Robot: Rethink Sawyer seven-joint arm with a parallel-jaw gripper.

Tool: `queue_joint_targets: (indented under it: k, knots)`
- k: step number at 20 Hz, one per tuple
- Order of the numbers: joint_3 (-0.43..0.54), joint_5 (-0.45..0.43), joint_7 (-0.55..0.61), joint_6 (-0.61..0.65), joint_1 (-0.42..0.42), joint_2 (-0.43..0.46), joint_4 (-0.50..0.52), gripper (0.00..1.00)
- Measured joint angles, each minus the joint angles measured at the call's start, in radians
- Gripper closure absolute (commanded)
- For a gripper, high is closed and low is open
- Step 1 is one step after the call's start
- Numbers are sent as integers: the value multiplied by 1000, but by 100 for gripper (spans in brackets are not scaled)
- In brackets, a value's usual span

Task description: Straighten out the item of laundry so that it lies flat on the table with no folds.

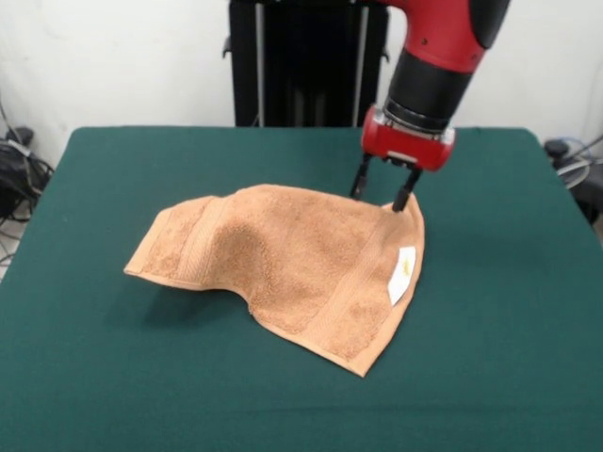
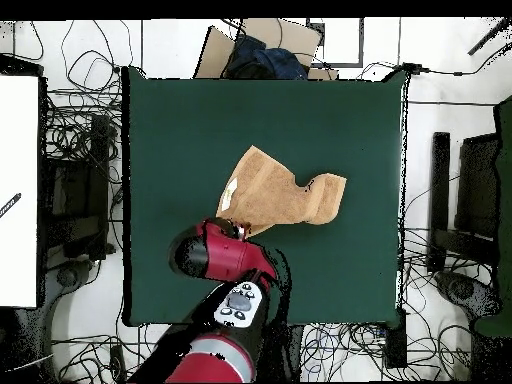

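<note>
Front view, fingers: two thin black fingers (image 1: pixel 359 179) point down with a gap between them, so they are open. One tip is just above the far corner of the towel. They are not pinching it.
Gripper: the gripper (image 1: pixel 381 193) hangs from a red block on the black and red arm (image 1: pixel 443 56).
Towel: the orange-tan towel (image 1: pixel 283 259) lies near the middle of the table, bumpy and not flat. One part is humped up and one edge curves in.
Label: a small white label (image 1: pixel 402 274) sits by the towel edge just below the gripper.
Table: the green table (image 1: pixel 113 377) is much wider than the towel.
Overhead view: the arm covers one corner of the towel (image 2: pixel 285 190).
</note>
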Motion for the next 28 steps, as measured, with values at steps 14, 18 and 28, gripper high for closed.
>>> queue_joint_targets:
  k: [14, 18, 28]
  knots:
    - [215, -8, 0, 0, -259, -89, 99, 0]
    - [295, -36, 0, -3, -327, -97, 139, 0]
    - [366, -50, 0, -70, -325, -97, 214, 0]
